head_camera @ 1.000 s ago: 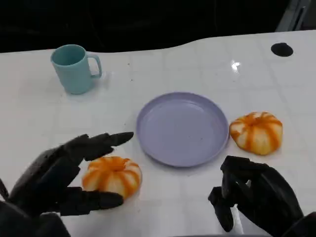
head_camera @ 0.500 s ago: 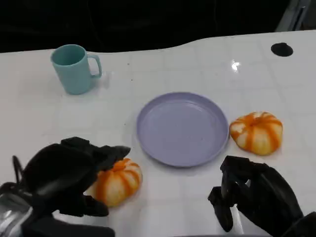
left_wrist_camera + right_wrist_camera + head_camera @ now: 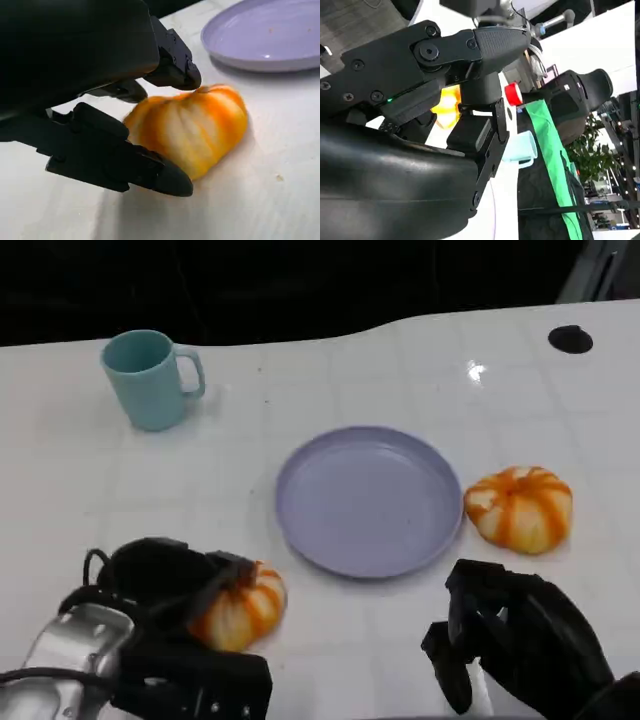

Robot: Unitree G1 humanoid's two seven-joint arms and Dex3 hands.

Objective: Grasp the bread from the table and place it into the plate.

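The white surface [image 3: 400,350] carries a lavender plate [image 3: 368,498] at its middle, with one orange-striped bread [image 3: 238,604] near the plate's front-left edge and a second bread [image 3: 519,506] just beside its right rim.

Step in hand, as judged: securing the front-left bread for transfer. To do it well, the grip should bear on opposite flanks of the bread, firm enough to hold but not to crush; the lift should clear the plate rim before travel toward the plate's centre, with release low.

The left hand [image 3: 165,585] lies over the bread's left side. In the left wrist view its fingers [image 3: 150,172] bracket the bread [image 3: 192,127] above and below, spread wide; the bread appears to sit on the surface, so the grasp reads as not yet made.

The right hand [image 3: 510,635] rests at the near edge, fingers curled in, holding nothing.
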